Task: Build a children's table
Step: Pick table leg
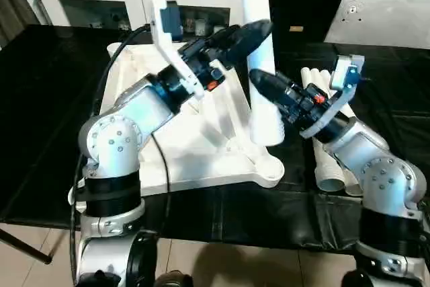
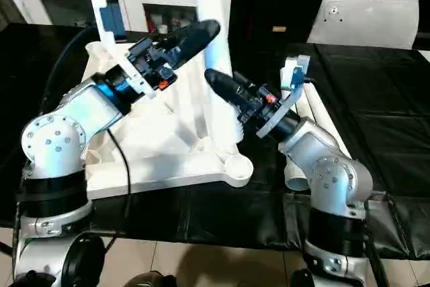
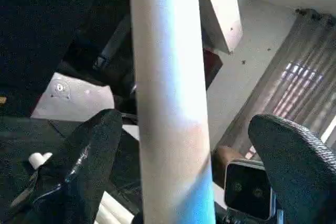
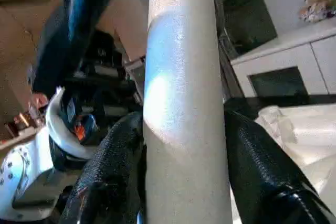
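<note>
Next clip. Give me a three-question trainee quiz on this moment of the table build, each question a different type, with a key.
1. True or false: the right end effector is closed on the upright leg.
2. Multiple choice: the left end effector is (a) clamped on the leg, (b) open with its fingers either side of the leg, (c) resting on the cabinet.
3. Short answer: where do the spare legs lie?

Key
1. True; the right wrist view shows both fingers pressed against the leg.
2. b
3. On the black cloth, on the robot's right of the upturned tabletop, behind the right arm.
</note>
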`<state>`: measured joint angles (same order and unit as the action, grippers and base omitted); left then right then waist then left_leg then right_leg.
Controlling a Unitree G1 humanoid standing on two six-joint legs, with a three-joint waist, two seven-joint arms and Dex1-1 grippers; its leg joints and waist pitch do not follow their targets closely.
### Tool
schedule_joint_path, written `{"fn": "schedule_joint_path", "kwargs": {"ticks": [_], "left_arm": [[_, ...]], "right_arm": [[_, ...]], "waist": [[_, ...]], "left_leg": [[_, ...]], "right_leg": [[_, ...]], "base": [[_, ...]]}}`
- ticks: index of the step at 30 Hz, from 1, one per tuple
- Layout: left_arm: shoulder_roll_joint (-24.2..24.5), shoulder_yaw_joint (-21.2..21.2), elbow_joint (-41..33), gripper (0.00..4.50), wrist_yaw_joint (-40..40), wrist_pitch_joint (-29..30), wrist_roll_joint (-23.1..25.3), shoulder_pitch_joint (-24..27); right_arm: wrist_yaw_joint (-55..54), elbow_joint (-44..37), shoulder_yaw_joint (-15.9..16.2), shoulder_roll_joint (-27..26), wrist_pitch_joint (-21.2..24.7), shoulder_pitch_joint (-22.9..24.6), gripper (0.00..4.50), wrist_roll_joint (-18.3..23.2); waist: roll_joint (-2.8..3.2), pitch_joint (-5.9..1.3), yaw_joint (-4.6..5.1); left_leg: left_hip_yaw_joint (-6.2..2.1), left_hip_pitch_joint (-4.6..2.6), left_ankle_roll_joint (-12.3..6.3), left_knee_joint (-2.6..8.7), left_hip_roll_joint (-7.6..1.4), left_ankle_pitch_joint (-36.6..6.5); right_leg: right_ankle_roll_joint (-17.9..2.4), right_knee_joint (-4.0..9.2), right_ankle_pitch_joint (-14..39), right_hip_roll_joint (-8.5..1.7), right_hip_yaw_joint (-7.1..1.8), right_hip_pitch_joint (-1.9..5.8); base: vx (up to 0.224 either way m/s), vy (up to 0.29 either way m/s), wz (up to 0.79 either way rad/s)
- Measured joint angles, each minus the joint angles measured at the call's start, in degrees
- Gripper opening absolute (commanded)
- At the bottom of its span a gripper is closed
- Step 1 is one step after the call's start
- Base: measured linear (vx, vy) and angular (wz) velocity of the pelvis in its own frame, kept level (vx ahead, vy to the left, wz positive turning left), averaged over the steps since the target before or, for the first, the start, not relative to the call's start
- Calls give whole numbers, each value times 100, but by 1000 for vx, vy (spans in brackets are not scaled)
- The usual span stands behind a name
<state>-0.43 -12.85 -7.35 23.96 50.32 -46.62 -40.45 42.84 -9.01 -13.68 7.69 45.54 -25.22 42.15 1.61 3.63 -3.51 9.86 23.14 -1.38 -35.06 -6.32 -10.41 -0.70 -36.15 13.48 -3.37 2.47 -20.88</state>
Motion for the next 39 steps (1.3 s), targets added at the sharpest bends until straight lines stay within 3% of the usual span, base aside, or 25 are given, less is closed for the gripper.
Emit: {"fn": "schedule_joint_path", "kwargs": {"ticks": [4,9,10,17,25,39], "left_arm": [[10,91,29,399,-93,-145,116,26],[198,388,6,380,-174,-488,583,203],[226,466,6,355,-172,-537,667,263],[423,901,-105,306,-105,-874,1103,618],[507,1168,-256,304,109,-1611,1536,973],[484,1319,-277,199,322,-1904,1530,1139]], "right_arm": [[1,-39,396,169,-318,20,186,-464],[-187,-62,857,223,-839,30,186,-1097],[-236,-62,932,219,-907,40,186,-1175],[-309,1,1271,171,-1521,153,186,-1605],[-260,27,1484,192,-1952,318,186,-1788],[-227,135,1652,252,-2168,431,186,-1826]], "waist": [[0,0,1],[-1,0,6],[0,0,11],[-2,1,16],[-2,1,30],[-2,1,36]], "left_leg": [[0,1,0,1,0,0],[0,1,0,5,0,0],[0,1,0,5,0,0],[0,3,0,7,0,-1],[1,2,0,9,0,-1],[4,1,0,9,-1,-1]], "right_leg": [[0,1,0,0,0,-1],[1,3,0,0,0,-2],[1,3,0,0,0,-2],[1,8,0,0,-1,-2],[3,8,-1,0,-1,-2],[3,8,-2,0,-3,-3]], "base": [[0,0,0],[0,0,0],[0,0,0],[0,0,0],[0,0,0],[0,0,0]]}}
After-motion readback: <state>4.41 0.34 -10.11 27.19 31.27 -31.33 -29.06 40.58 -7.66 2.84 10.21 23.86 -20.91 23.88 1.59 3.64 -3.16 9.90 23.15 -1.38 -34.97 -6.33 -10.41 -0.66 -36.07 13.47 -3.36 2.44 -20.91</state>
